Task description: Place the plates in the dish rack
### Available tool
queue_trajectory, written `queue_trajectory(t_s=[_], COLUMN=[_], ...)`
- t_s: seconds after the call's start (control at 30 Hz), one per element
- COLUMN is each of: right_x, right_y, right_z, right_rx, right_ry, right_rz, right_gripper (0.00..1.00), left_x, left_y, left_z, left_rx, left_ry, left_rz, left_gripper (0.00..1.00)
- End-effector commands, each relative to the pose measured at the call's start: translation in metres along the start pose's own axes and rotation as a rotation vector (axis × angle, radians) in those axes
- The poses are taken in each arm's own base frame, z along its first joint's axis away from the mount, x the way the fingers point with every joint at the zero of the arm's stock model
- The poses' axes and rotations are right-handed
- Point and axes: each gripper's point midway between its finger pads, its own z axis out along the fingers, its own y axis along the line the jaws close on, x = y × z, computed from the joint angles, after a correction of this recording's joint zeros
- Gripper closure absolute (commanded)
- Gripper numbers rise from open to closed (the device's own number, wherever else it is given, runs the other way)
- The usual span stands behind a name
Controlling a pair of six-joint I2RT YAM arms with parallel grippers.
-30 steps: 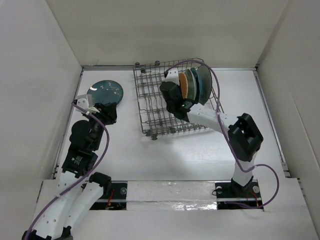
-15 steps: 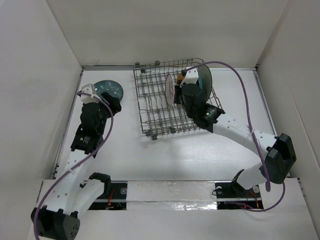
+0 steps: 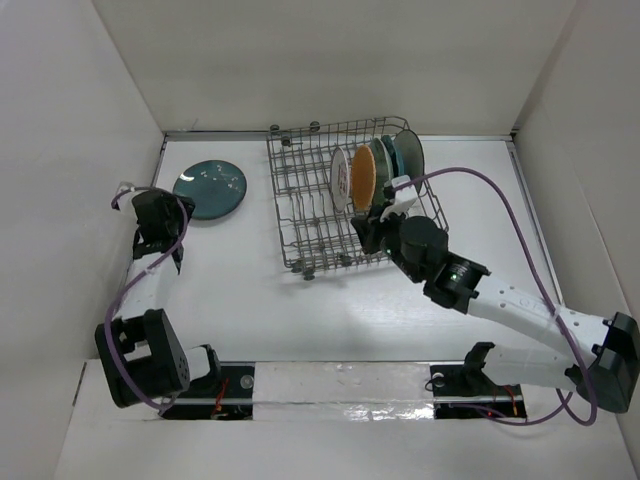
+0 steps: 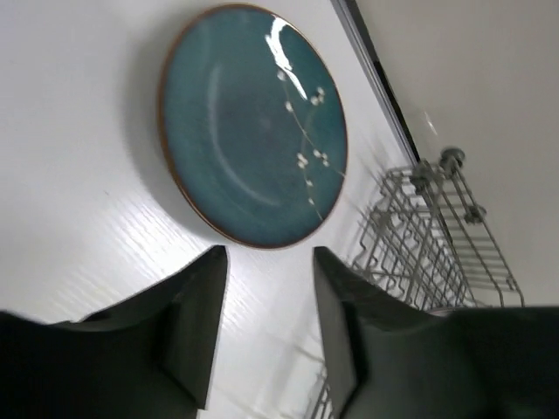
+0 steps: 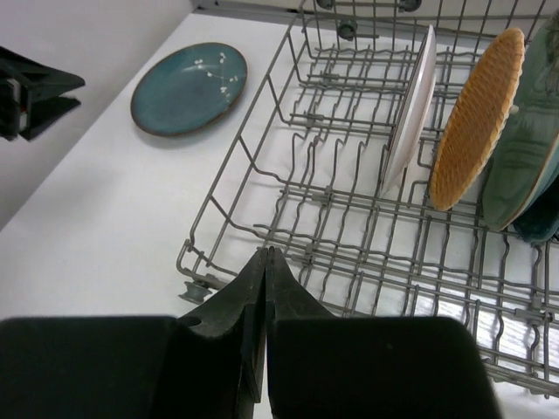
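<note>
- Over the middle of the white table [image 3: 300, 300], the right gripper [image 5: 265, 262] has its two dark fingers pressed together with nothing between them. It hangs at the near side of the dish rack [image 3: 300, 215].
- Off to the left, the left gripper [image 4: 269, 262] has its fingers apart and empty. It is aimed at the dark teal speckled plate [image 4: 253, 122] and does not touch it.
- That plate lies flat on the table near the far-left corner, left of the rack and apart from it.
- Inside the rack's right half, plates stand on edge between the tines. The white plate [image 5: 410, 105] is leftmost, and the tan-orange woven-look plate [image 5: 476, 118] is just beside it.
- Farther right and back, green and teal plates [image 3: 398, 155] stand packed close together; I cannot tell how many.
</note>
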Motion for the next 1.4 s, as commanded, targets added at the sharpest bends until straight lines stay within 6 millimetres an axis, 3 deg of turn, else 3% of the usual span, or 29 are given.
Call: queue_trajectory(t_s=[0.0,0.03,0.1,0.13,0.17,0.37,0.6,0.83,1.2,1.3,1.37], right_x=[-0.021,-0.019,-0.015,-0.013,-0.012,-0.001,0.003,0.007,0.004,0.002,0.001], right_y=[0.012,0.013,0.012,0.012,0.013,0.019,0.017,0.016,0.013,0.009,0.009], right_z=[-0.01,-0.011,-0.011,-0.01,-0.01,-0.003,0.001,0.004,0.003,0.002,0.001], right_rx=[-0.076,-0.085,-0.083,-0.083,-0.086,-0.099,-0.088,-0.078,-0.073,-0.067,-0.069], right_ry=[-0.084,-0.081,-0.075,-0.07,-0.069,-0.04,-0.032,-0.025,-0.034,-0.04,-0.042], right_rz=[0.054,0.055,0.052,0.052,0.054,0.043,0.037,0.03,0.035,0.041,0.042], right_gripper=[0.92,0.88,0.84,0.82,0.81,0.79,0.79,0.78,0.78,0.78,0.78], left_x=[-0.028,-0.031,-0.023,-0.022,-0.014,0.002,0.025,0.04,0.038,0.037,0.035], left_y=[0.0,-0.001,0.015,0.012,0.025,0.046,0.063,0.067,0.057,0.052,0.048], left_z=[0.013,0.017,0.034,0.039,0.05,0.074,0.096,0.113,0.124,0.126,0.125], left_rx=[0.022,0.023,-0.022,-0.006,-0.036,-0.081,-0.102,-0.073,-0.002,0.038,0.07], left_ry=[-0.08,-0.073,-0.023,0.006,0.038,0.044,0.09,0.125,0.113,0.104,0.092], left_rz=[-0.069,-0.064,-0.072,-0.082,-0.097,-0.189,-0.275,-0.34,-0.409,-0.421,-0.425], left_gripper=[0.57,0.48,0.46,0.45,0.45,0.46,0.48,0.54,0.72,0.97,1.0])
